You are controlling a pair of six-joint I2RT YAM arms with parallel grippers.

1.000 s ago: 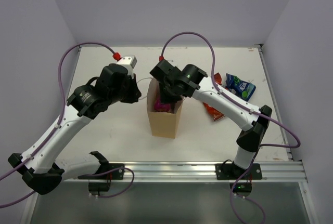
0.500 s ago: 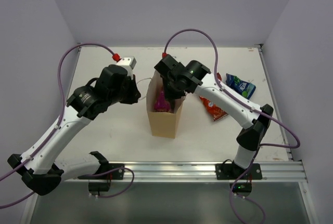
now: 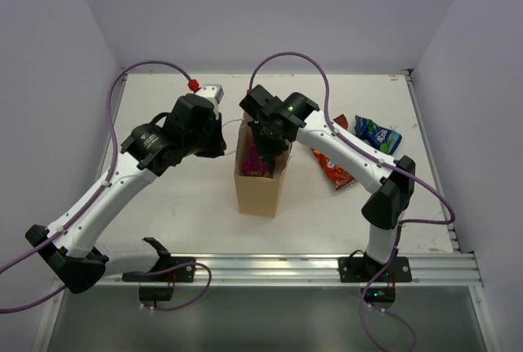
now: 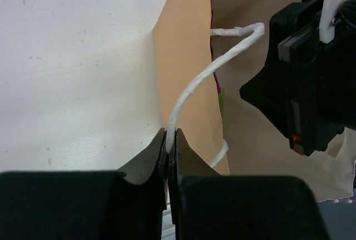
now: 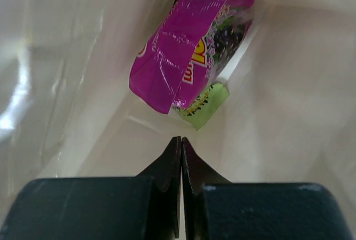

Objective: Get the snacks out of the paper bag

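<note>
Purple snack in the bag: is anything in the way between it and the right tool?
Nothing visible is. The shut right tool points at the purple snack with only open space between. The bag walls stand around both, and a green packet peeks out from under the snack.

No text reads whole. The magenta snack packet carries yellow letters (creased over, only a fragment showing), too partial to make out.

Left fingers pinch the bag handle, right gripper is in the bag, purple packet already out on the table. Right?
Not quite. The purple packet lies inside the bag, ahead of the shut right gripper, per the right wrist view. Left fingers do pinch the handle.
</note>
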